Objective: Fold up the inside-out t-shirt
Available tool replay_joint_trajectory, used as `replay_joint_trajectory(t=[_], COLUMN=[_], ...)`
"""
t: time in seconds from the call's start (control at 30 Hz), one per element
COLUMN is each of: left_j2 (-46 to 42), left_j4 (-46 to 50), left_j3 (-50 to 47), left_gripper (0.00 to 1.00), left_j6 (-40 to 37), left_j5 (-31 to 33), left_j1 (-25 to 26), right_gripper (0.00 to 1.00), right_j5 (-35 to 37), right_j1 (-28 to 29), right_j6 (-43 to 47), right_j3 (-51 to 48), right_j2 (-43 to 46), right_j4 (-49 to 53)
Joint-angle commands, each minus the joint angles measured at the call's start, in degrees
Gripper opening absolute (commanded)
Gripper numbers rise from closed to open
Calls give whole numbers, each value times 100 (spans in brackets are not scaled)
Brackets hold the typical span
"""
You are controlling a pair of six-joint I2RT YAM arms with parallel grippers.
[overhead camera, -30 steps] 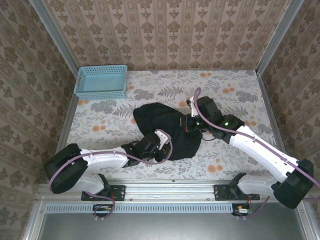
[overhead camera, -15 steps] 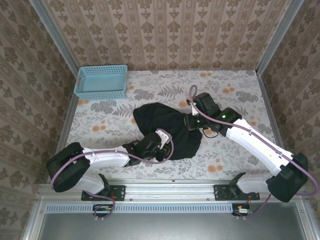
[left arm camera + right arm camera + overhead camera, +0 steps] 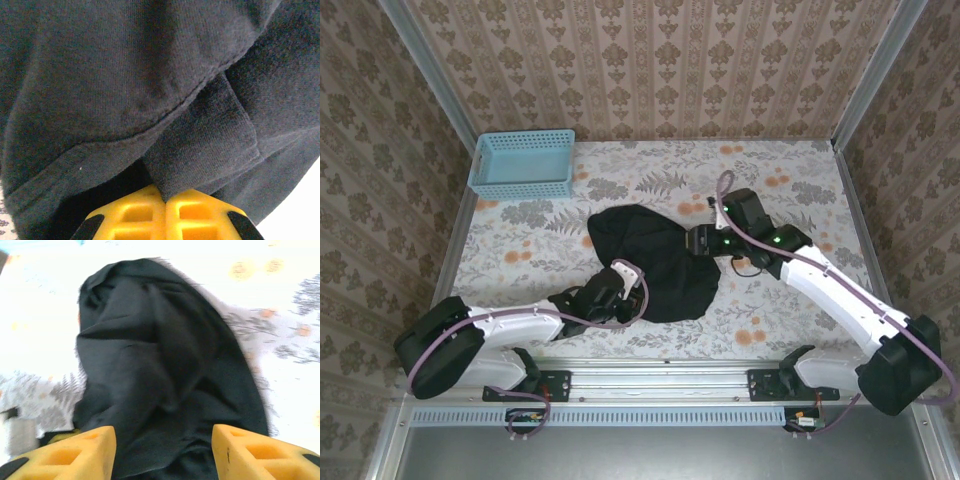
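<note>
1. Shirt [image 3: 655,262] in black lies crumpled on the floral table [image 3: 790,185], about mid-width and toward the near edge, between our two arms.
2. Our left gripper [image 3: 623,287] is at the near-left edge of the shirt. In the left wrist view its yellow fingers [image 3: 132,215] are pressed together, pinching a fold of the black cloth. A stitched hem runs slantwise across the fabric just above them.
3. Our right gripper [image 3: 701,243] is at the shirt's right edge. In the right wrist view its fingers [image 3: 82,450] stand wide apart and grip nothing, with the rumpled cloth spread between and beyond them. We cannot tell whether the tips touch the fabric.
4. We see a light blue basket [image 3: 521,164] at the far-left corner of the table, well apart from the shirt.
</note>
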State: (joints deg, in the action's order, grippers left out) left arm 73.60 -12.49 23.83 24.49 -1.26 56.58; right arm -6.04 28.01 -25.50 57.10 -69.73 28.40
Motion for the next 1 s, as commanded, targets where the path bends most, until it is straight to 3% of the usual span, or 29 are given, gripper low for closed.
replay_joint_trajectory(t=[0.0,0.2,0.4,0.53,0.97], left_j2=[-92,-52,-31,18,-30], left_j4=[-82,-96,-49,-94,-91], left_j3=[-90,-30,-8,-21,-76], left_gripper=[8,8,8,8,8], left_j6=[176,165,144,156,143], left_j5=[-45,-54,-41,-63,-53], left_j1=[-41,-49,-57,-54,-58], right_gripper=[53,53,66,68,51], right_j5=[-58,-636,-1101,-1215,-1095], right_j1=[-162,-78,309,448,955], right_j6=[-215,-153,-318,-473,-458], right_j3=[-472,-1251,-1484,-1471,-766], right_j2=[-15,-49,30,-122,-900], right_j4=[-286,-1087,-1563,-1848,-1830])
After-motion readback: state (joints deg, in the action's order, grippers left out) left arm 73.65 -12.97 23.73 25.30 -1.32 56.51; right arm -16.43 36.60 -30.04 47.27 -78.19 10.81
